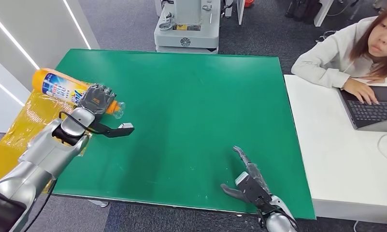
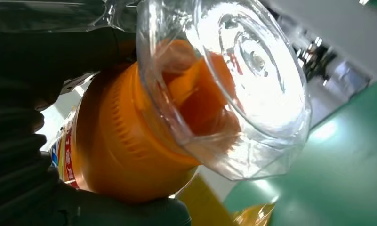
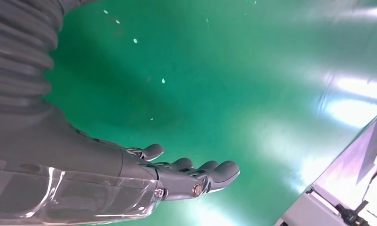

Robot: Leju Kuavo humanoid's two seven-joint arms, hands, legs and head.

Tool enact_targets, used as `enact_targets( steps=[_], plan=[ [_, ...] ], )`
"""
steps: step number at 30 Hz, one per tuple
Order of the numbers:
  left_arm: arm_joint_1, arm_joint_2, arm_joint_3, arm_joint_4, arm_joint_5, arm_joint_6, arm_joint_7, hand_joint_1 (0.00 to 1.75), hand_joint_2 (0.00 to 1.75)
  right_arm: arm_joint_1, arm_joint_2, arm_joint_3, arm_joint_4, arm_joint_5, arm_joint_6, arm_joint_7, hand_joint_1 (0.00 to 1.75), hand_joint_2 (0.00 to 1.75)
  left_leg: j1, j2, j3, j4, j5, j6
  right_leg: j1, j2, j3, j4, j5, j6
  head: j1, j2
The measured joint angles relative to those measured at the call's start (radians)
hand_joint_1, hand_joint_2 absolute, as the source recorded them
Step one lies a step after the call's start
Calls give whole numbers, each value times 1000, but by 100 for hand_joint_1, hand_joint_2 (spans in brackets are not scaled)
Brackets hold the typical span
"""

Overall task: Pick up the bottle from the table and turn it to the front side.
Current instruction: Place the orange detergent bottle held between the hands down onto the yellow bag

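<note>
Orange bottle [image 1: 61, 88] held by left hand [image 1: 96, 98], lying roughly sideways above the left edge of the green worktop [image 1: 191, 111]. Fingers wrap the bottle near its neck end; clear cap [image 1: 119, 109] sticks out past the hand toward the worktop middle, the blue-and-white labelled body runs out the other way, beyond the worktop edge. Left wrist view: clear cap [image 2: 233, 84] close up over the orange ribbed collar [image 2: 125, 146], dark fingers [image 2: 17, 141] closed round the bottle [image 2: 106, 155], a strip of label visible beside them.

Yellow plastic below and behind the left hand, over the worktop's left edge.

Right hand [image 1: 247, 181] well apart from the bottle, at the near right part of the worktop, fingers spread, holding nothing. Right wrist view: right hand [image 3: 177, 174] open, fingers extended over the green surface [image 3: 233, 70]; cannot tell if it touches.

Past the right hand, a white desk [image 1: 336, 154] adjoins the worktop; a person [image 1: 346, 48] sits there with a hand on a laptop [image 1: 375, 108]. A grey machine base [image 1: 186, 29] stands beyond the worktop's far edge.
</note>
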Motion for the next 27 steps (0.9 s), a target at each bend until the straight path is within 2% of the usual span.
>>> enact_targets(
  steps=[6, 11, 16, 20, 23, 27],
  plan=[
    [15, 57, 56, 6, 93, -97, -44, 175, 175, 5, 0, -16, -36, 19, 25, 21, 0, 175, 0, -1, 0, 0, 0, 0, 0, 0, 0, 1, 0, 0, 0, 0],
    [47, 74, 90, 6, 213, -157, -112, 175, 175, -6, 0, -19, -47, 26, 41, 31, 0, 175, 0, -1, 0, 0, 0, 0, 0, -1, 0, 1, 0, 0, 0, 0],
    [56, 83, 94, 6, 345, -229, -176, 175, 175, -25, 0, -18, -47, 28, 47, 39, 0, 175, 0, -2, 0, 0, 0, 0, 0, -1, 1, 1, 0, 0, 0, 0],
    [66, 104, 92, -14, 524, -358, -231, 175, 175, -43, 0, -15, -46, 27, 60, 45, 0, 175, 0, -1, 0, 0, 0, 0, 0, -1, 1, 1, 0, 0, 0, 0],
    [69, 122, 82, -40, 611, -410, -233, 175, 175, -58, 0, -11, -44, 27, 67, 53, 0, 175, 0, -2, 0, 0, 0, 0, 0, -1, 0, 1, 0, 0, 0, 0],
    [65, 132, 53, -46, 663, -419, -223, 175, 175, -77, 0, -2, -43, 28, 76, 60, 0, 175, 0, -1, 0, 0, 0, 0, 0, -1, 0, 1, 0, 0, 0, 0]
  ],
)
